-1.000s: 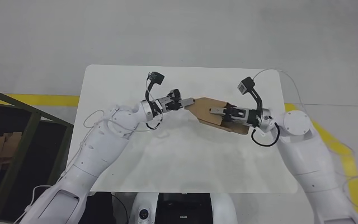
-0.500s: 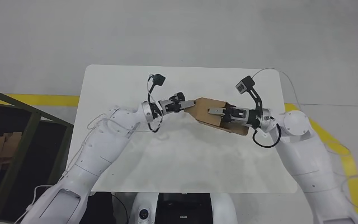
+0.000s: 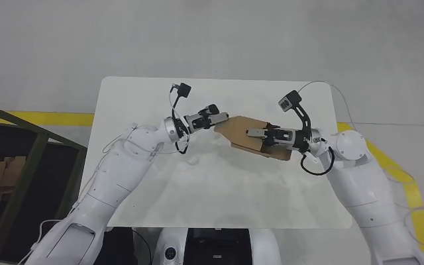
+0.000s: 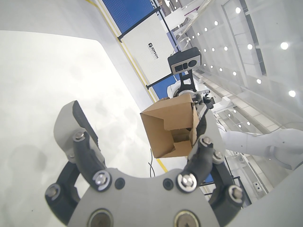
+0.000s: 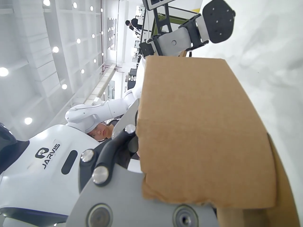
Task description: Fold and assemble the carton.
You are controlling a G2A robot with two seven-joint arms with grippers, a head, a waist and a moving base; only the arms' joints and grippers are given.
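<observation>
A brown carton [image 3: 246,126] is held above the middle of the white table [image 3: 218,185], partly folded, with one end open. In the left wrist view the carton [image 4: 165,124] shows that open end, with flaps folded inside. My right gripper [image 3: 260,133] is shut on the carton's side; one of its fingers [image 5: 126,121] lies along the cardboard [image 5: 201,131]. My left gripper [image 3: 218,119] is open at the carton's pointed end. Its fingers [image 4: 80,119] stand wide apart, and the other finger rests against the carton's edge.
A dark green rack [image 3: 26,172] stands off the table's left side by a yellow floor line. A thin white cable [image 3: 338,93] runs over the table's far right corner. The table's near half is bare.
My left wrist has shifted slightly toward the table's far edge. The carton and the right arm have hardly moved.
</observation>
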